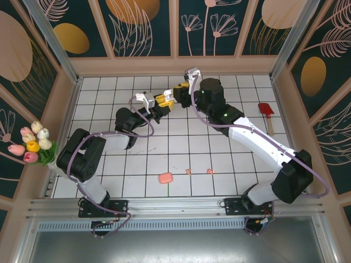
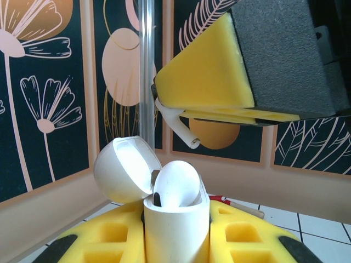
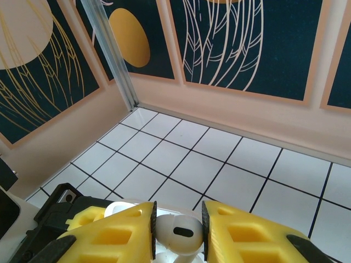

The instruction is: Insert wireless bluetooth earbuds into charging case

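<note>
My left gripper (image 2: 176, 222) is shut on a white charging case (image 2: 176, 235), held upright with its lid (image 2: 123, 170) swung open. One white earbud (image 2: 176, 183) sits in the case. Just above it my right gripper (image 3: 178, 222) is shut on a second white earbud (image 3: 179, 233), whose stem (image 2: 179, 125) pokes out below the yellow finger (image 2: 205, 76), apart from the case. In the top view both grippers meet above the far middle of the floor, left (image 1: 160, 104) and right (image 1: 176, 94). Two salmon-pink earbuds (image 1: 188, 171) (image 1: 209, 171) lie on the tiles near the front.
A pink charging case (image 1: 165, 178) lies shut on the front tiles beside the pink earbuds. A red spatula (image 1: 267, 113) lies at the right wall. A bunch of tulips (image 1: 34, 145) stands at the left wall. Patterned walls close in the tiled floor.
</note>
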Motion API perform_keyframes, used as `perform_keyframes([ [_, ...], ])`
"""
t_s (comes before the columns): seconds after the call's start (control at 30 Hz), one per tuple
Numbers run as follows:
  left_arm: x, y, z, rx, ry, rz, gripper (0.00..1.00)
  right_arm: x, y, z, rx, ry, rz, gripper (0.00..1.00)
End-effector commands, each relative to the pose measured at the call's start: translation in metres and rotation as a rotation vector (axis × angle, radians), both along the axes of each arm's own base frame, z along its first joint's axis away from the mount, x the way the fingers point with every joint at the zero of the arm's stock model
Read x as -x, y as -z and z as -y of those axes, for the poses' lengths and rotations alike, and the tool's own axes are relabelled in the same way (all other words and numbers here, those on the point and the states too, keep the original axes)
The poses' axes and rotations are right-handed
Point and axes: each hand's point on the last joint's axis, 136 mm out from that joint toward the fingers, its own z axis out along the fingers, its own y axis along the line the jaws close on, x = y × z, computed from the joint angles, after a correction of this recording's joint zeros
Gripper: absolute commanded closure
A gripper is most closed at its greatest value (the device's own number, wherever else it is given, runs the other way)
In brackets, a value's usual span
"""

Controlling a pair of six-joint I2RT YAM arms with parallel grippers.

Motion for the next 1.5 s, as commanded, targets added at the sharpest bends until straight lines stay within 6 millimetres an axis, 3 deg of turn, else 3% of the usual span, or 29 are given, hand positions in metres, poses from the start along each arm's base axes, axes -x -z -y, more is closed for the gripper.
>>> perform_keyframes([
  [0.0,0.015,-0.033,0.000,0.048,0.036,0.088,1.00,-0.003,0.006,-0.002,-0.019,-0.002,-0.007,0.73],
  [1.03,0.018,-0.042,0.000,0.056,0.042,0.111,1.00,-0.001,0.028,-0.005,0.024,-0.030,-0.047,0.73],
  [1.47,0.019,-0.043,0.000,0.057,0.041,0.116,1.00,0.004,0.043,-0.010,0.148,0.014,0.008,0.74],
])
